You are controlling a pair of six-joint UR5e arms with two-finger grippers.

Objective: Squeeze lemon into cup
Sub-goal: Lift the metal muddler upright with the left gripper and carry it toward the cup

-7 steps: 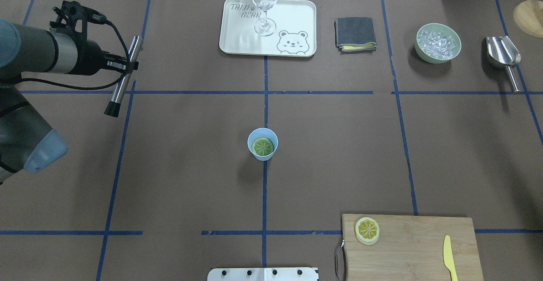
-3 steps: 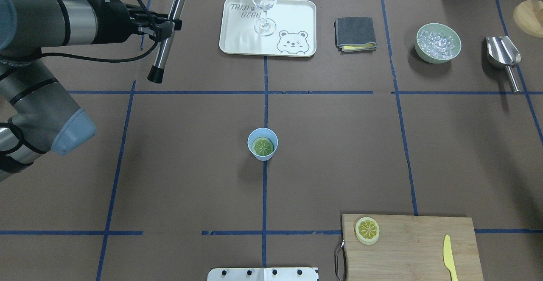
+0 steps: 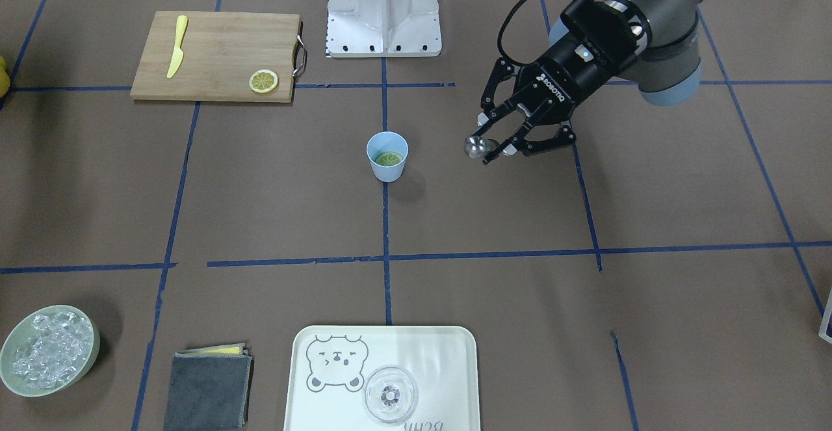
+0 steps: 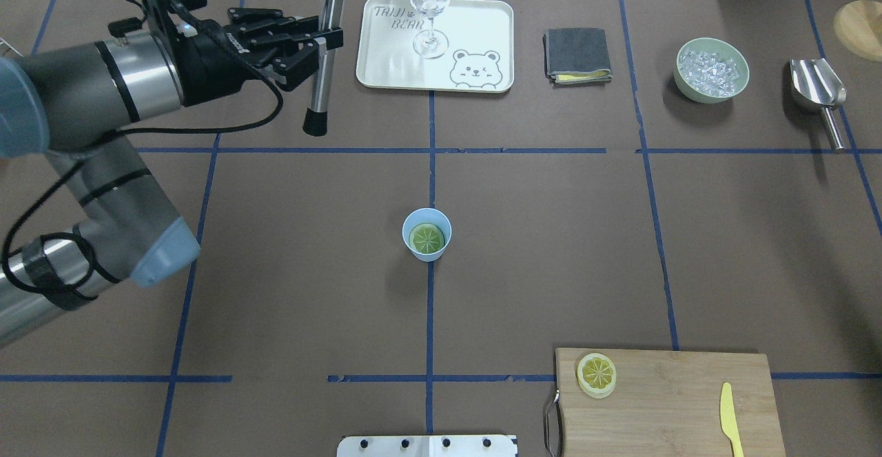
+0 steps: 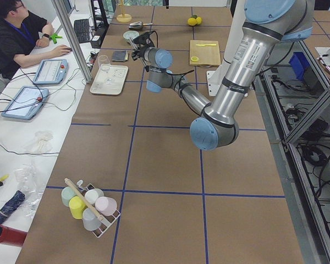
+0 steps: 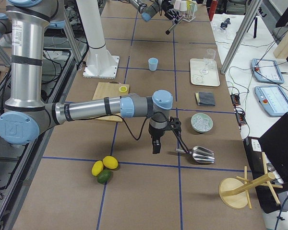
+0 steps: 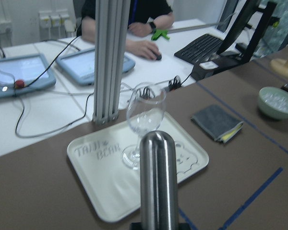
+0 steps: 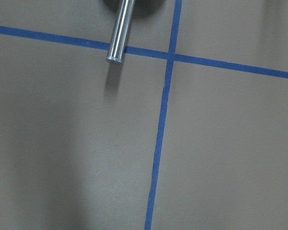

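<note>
A smooth steel rod (image 4: 318, 92) with a rounded top and a black tip is held clamped in the left gripper (image 4: 324, 40), well apart from the cup (image 4: 408, 224). The thin round lemon slice (image 4: 426, 238) is laid flat inside this tapered light-blue cup, at the middle of the brown worktop (image 4: 551, 236). Whether the right gripper (image 6: 156, 143) is open cannot be told.

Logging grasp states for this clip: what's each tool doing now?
Left tool: closed on the steel muddler.
Right tool: cannot be told.

Glossy metal rod (image 4: 320, 85), matt paper-like table cover (image 4: 275, 271), wooden board (image 4: 675, 402), probably plastic cup (image 4: 413, 219).
</note>
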